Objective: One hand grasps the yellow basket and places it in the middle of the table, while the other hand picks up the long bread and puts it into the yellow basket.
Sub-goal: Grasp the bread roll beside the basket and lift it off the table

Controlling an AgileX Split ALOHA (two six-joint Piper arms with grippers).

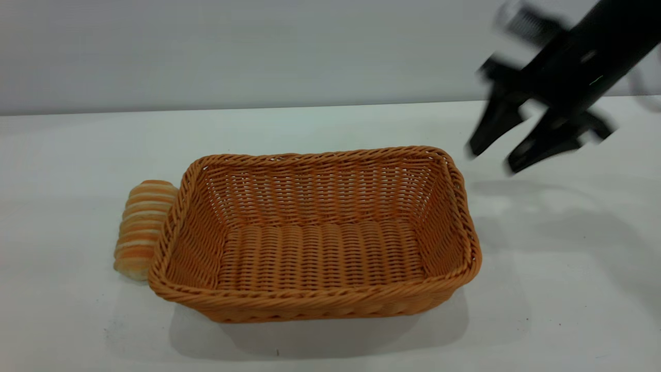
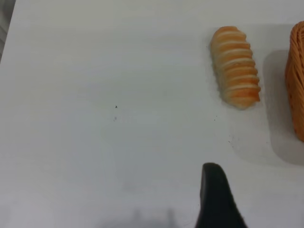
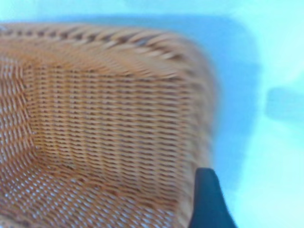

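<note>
At the far left of the exterior view lies the small elongated bread roll (image 1: pixel 140 229), ridged crosswise in orange-brown and cream stripes, resting on the broad plain white worktop (image 1: pixel 67 170). Its long axis runs from the near edge toward the back wall, roughly parallel to the short left side of the basket, with one rounded end facing the camera and the other pointing away. It sits just beside that left side, outside the rim; whether the two touch cannot be told. In the left wrist view the same roll (image 2: pixel 235 66) lies alone on the worktop, and one dark finger (image 2: pixel 216 199) of the left claw hangs apart from it; that claw is spread. Next comes the large rectangular orange-tan woven wicker basket (image 1: pixel 467 227) with sloped open-weave sides and a braided rim, standing upright mid-worktop, long sides running left to right, nothing inside it. At the upper right, the black right claw (image 1: pixel 503 147) hovers off the worktop beyond the basket's far right corner, its two tapered fingers spread, gripping nothing.
</note>
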